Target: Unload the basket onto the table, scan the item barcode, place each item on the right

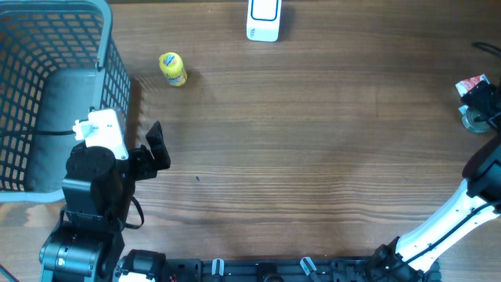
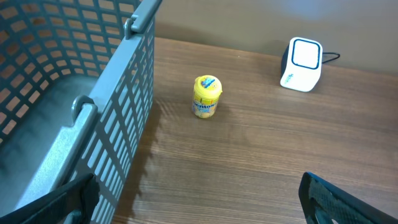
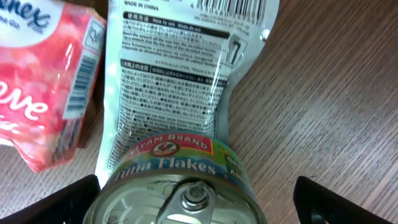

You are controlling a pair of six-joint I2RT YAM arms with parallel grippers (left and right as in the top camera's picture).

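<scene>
In the right wrist view a tin of tuna flakes (image 3: 180,186) with a ring-pull lid stands between the fingers of my right gripper (image 3: 199,202). The jaws are open, with a clear gap on the tin's right side. Behind the tin lies a silvery printed pouch (image 3: 180,74) with a barcode at its top. A red tissue pack (image 3: 43,87) lies to its left. The white barcode scanner (image 1: 263,19) stands at the table's far edge. My left gripper (image 2: 199,208) hangs open and holds nothing, beside the basket.
A grey plastic basket (image 1: 106,47) fills the left end of the table, and its wall (image 2: 124,106) runs close to my left finger. A small yellow bottle (image 1: 172,68) stands upright between basket and scanner. The right-hand items sit at the table's right edge.
</scene>
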